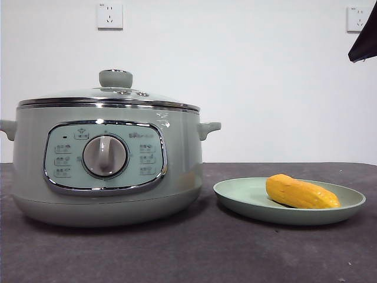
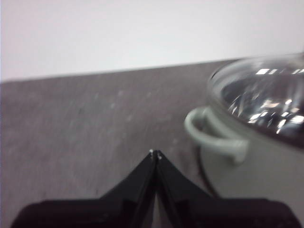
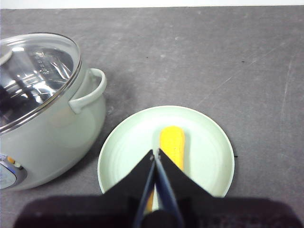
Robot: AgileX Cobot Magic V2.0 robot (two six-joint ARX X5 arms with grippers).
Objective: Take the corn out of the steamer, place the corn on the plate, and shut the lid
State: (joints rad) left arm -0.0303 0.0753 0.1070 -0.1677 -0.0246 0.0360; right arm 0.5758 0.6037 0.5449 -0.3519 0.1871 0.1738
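Note:
The yellow-orange corn (image 1: 301, 193) (image 3: 172, 143) lies on the pale green plate (image 1: 235, 194) (image 3: 123, 142), to the right of the sage-green steamer (image 1: 35, 177) (image 3: 61, 128). The glass lid (image 1: 112, 94) (image 3: 33, 71) (image 2: 261, 92) sits closed on the steamer. My right gripper (image 3: 155, 153) hangs high above the plate, shut and holding nothing; a black tip (image 1: 364, 41) shows at the top right of the front view. My left gripper (image 2: 155, 153) is shut and empty, over bare table beside the steamer's side handle (image 2: 213, 135).
The dark grey table (image 1: 194, 253) runs in front of and around the pot and plate. A white wall with two sockets (image 1: 110, 16) stands behind. The steamer's right handle (image 1: 209, 127) points toward the plate.

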